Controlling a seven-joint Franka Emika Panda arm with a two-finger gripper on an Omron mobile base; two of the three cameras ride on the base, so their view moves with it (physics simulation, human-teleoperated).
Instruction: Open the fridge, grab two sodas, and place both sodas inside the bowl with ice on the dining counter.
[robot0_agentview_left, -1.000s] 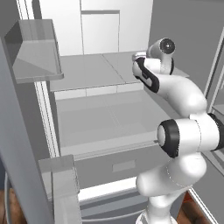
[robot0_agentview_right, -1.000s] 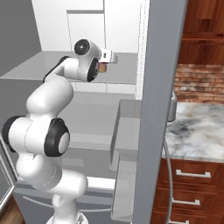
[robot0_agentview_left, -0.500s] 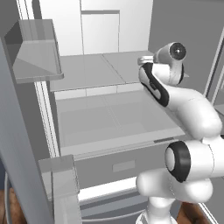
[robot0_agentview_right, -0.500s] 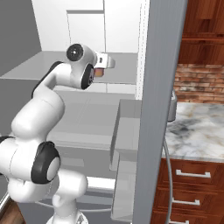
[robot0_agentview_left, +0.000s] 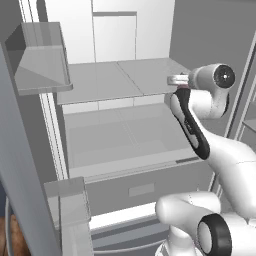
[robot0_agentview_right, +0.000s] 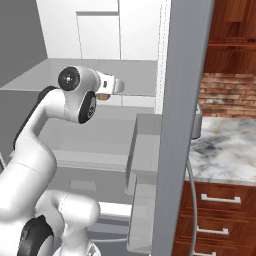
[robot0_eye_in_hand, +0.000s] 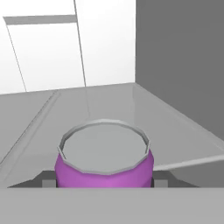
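One purple can (robot0_eye_in_hand: 104, 164) sits between the gripper's (robot0_eye_in_hand: 103, 180) fingers, which clamp it on both sides. The gripper hangs inside the open fridge (robot0_agentview_left: 120, 85), above its shelf (robot0_eye_in_hand: 175, 127).

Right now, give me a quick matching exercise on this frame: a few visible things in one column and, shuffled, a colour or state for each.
Things:
1. soda can
2. fridge shelf
3. counter top
4. gripper

Descriptions:
A. marble pattern
B. purple with a silver top
C. grey and bare
D. closed around the can

Pairs: 1-B, 2-C, 3-A, 4-D
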